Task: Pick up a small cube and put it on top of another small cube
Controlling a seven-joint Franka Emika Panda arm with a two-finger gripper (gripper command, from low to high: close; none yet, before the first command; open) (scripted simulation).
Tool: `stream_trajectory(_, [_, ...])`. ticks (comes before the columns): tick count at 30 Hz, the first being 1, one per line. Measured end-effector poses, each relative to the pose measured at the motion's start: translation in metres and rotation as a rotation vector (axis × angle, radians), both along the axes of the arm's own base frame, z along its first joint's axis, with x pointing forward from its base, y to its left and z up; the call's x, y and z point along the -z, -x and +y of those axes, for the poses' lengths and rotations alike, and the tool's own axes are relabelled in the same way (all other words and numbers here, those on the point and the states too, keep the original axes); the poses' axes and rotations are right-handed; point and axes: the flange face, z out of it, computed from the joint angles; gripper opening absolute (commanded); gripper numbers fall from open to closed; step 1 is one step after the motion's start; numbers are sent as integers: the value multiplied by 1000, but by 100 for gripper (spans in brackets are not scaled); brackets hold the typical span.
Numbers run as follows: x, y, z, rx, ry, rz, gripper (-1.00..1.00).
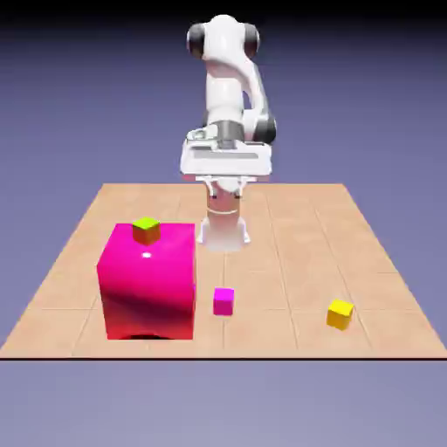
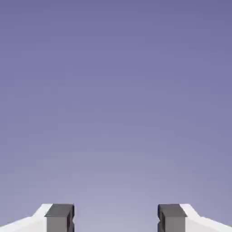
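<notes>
The two-finger gripper (image 1: 226,189) is held high above the wooden tabletop (image 1: 275,262), near the robot's base (image 1: 223,234); its jaws are spread apart, and nothing is grasped.

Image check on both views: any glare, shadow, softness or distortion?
Exterior view: small glare spot and dark lower band on the big magenta block, bright pale highlights on the white arm, backdrop darkening toward the top; hand view: plain blue-violet gradient, slightly blocky edges on the finger tips.
</notes>
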Motion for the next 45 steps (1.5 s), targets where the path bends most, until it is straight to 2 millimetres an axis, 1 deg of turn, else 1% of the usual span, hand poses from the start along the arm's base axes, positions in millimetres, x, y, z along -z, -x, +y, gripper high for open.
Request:
stream_trajectory(5, [55, -26, 54, -326, 301, 199, 0])
stream_trajectory(9, [103, -35, 96, -609, 502, 343, 0])
stream_trajectory(12, [139, -36, 127, -834, 632, 433, 0])
stream_trajectory(13, [150, -34, 141, -918, 674, 457, 0])
stream_trajectory(15, [172, -34, 155, -1059, 744, 505, 0])
stream_trajectory(16, [182, -30, 169, -1144, 781, 520, 0])
stream_trajectory(19, [209, -24, 196, -1369, 874, 558, 0])
stream_trajectory(22, [231, -15, 226, -1595, 958, 563, 0])
stream_trajectory(25, [246, -5, 255, -1811, 1036, 534, 0])
stream_trajectory(28, [254, 3, 284, -2008, 1112, 473, 0])
stream_trajectory(30, [255, 7, 303, -2126, 1163, 415, 0])
stream_trajectory(31, [255, 8, 308, -2159, 1179, 395, 0])
stream_trajectory(32, [255, 8, 308, -2159, 1179, 395, 0])
stream_trajectory(36, [314, -2, 303, -2157, 1178, 393, 0])
stream_trajectory(37, [323, -3, 302, -2158, 1180, 394, -100])
stream_trajectory(39, [323, -2, 302, -2158, 1179, 395, -100])
stream_trajectory(43, [262, 6, 308, -2158, 1178, 394, -100])
stream_trajectory(44, [252, 14, 315, -2159, 1195, 371, -100])
stream_trajectory(45, [248, 10, 308, -2125, 1190, 389, -100])
